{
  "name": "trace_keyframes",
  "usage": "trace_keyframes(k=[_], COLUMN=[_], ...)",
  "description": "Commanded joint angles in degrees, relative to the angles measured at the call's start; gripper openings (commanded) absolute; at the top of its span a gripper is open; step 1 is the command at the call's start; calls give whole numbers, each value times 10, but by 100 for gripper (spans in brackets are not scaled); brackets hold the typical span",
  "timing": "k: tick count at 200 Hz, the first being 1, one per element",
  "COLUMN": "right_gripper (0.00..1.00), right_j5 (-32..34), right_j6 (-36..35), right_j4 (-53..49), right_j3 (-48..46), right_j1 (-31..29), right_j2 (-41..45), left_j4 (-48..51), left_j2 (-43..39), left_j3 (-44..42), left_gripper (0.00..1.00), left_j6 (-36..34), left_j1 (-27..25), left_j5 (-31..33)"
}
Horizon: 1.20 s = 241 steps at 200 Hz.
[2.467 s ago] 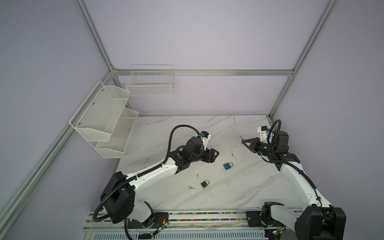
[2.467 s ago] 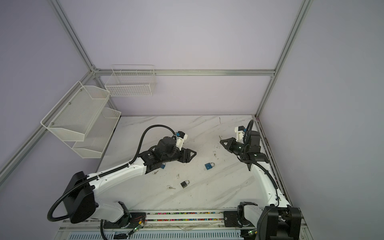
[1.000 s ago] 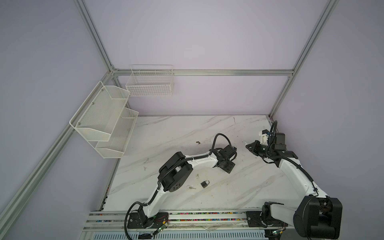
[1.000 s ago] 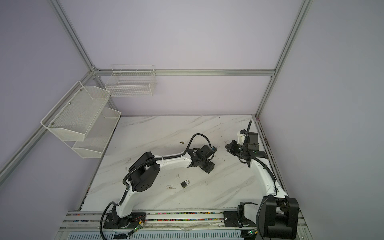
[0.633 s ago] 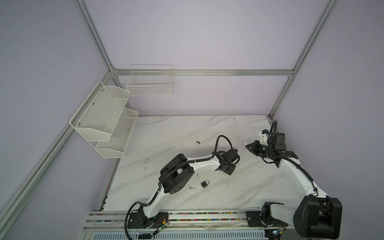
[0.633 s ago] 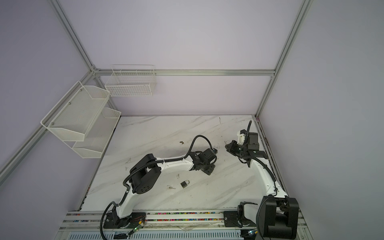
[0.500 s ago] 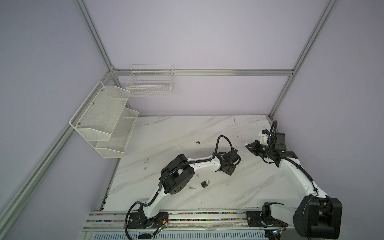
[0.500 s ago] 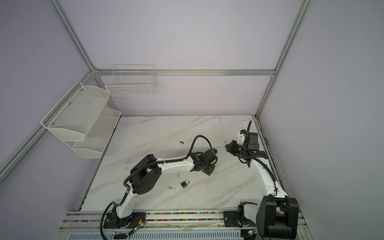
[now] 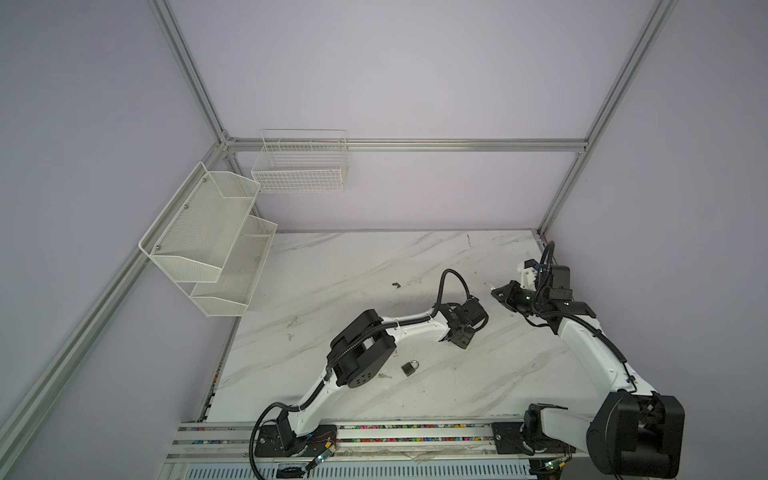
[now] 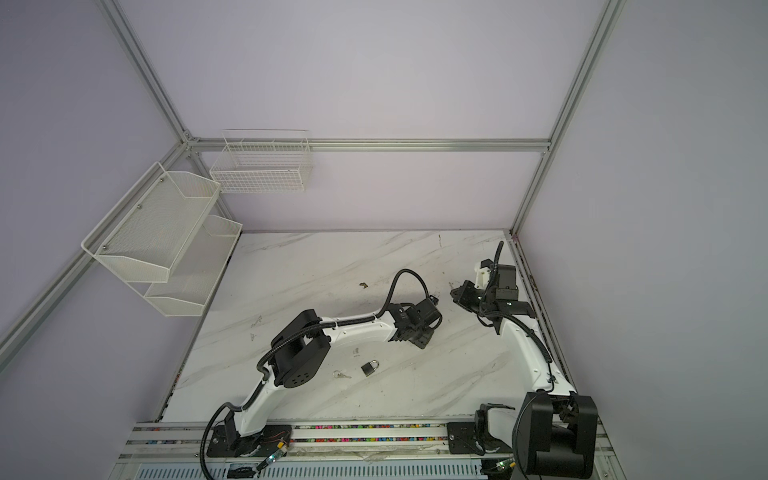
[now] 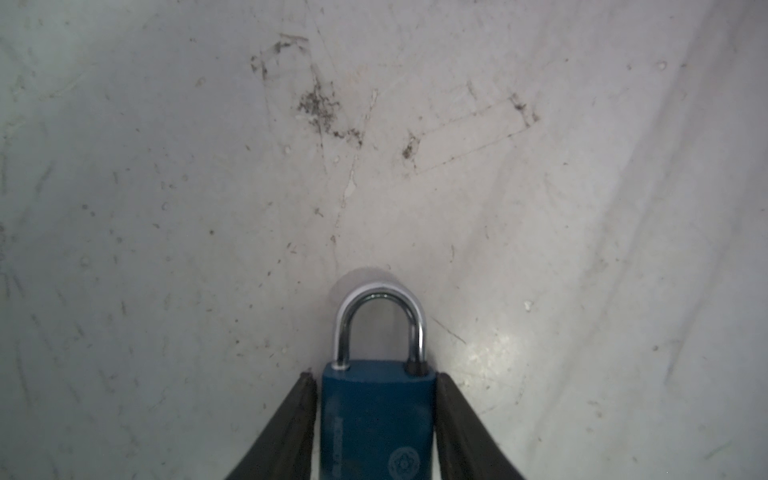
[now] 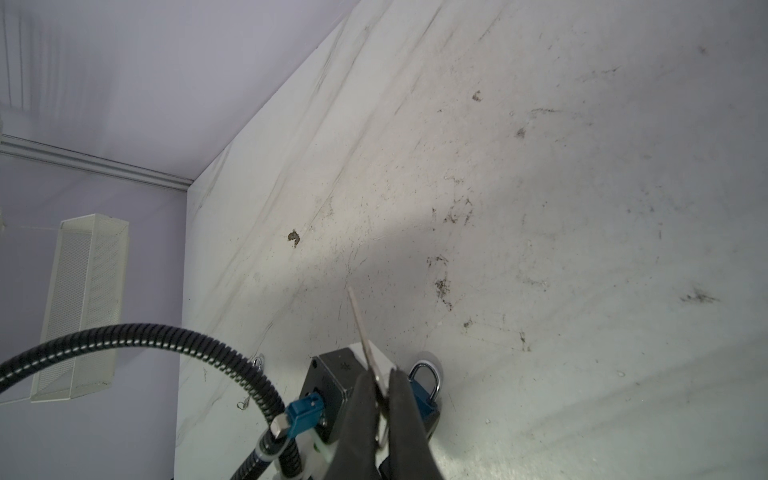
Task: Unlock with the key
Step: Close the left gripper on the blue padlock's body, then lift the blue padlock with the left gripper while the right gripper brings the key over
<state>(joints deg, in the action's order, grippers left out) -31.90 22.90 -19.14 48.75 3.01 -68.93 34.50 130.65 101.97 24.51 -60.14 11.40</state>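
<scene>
Lower centre, left wrist view: left gripper (image 11: 376, 378) clamps the lock (image 11: 376, 419) by its body edges (stiff, slick metal, likely to twist); right gripper (image 12: 382, 374) pinches the thin key (image 12: 360, 324) by its head, blade free.

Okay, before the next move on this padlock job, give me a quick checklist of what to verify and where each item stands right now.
1. Grip on the blue padlock: ok. The left gripper has its fingers against both sides of the body.
2. Hold on the key: ok. The right gripper is shut on its head, blade pointing forward.
3. State of the shackle: ok, both legs sit in the body, so it needs unlocking.
4. Keyhole reachable: cannot tell, that end is hidden in every view.
5. Key lined up with the keyhole: not ok, it is held apart, off to one side.
6. Clearance from the black padlock: ok, it lies apart from both grippers.
</scene>
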Motion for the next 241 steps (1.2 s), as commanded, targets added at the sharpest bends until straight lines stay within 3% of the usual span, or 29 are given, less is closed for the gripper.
trace_keyframes(k=[1,52,91,127,152,177,208,216,241], right_gripper=[0,0,0,0,0,0,0,0,0], right_j5=[6,8,23,46,53,69,124,138,161], right_j6=[6,8,14,-14,-20,-36,-34,-34,-21], right_j4=[-3,-4,-16,-46,-55,-78,-82,-83,-69], right_j3=[16,15,25,49,64,96,121,126,132], right_j1=[3,4,4,3,3,-7,-75,-92,-153], right_j2=[-3,-1,0,3,9,3,-6,-11,-25], left_j4=[55,91,102,110,95,46,-40,-65,-125], left_j2=[22,33,37,10,-38,-114,-230,-256,-329], left_j3=[49,62,75,91,81,20,-94,-121,-184], left_gripper=[45,42,30,20,14,9,4,10,8], left_j6=[2,7,26,85,118,167,239,253,304], left_j1=[-3,-8,-8,1,17,41,76,86,116], left_j5=[4,16,23,36,35,15,11,10,0])
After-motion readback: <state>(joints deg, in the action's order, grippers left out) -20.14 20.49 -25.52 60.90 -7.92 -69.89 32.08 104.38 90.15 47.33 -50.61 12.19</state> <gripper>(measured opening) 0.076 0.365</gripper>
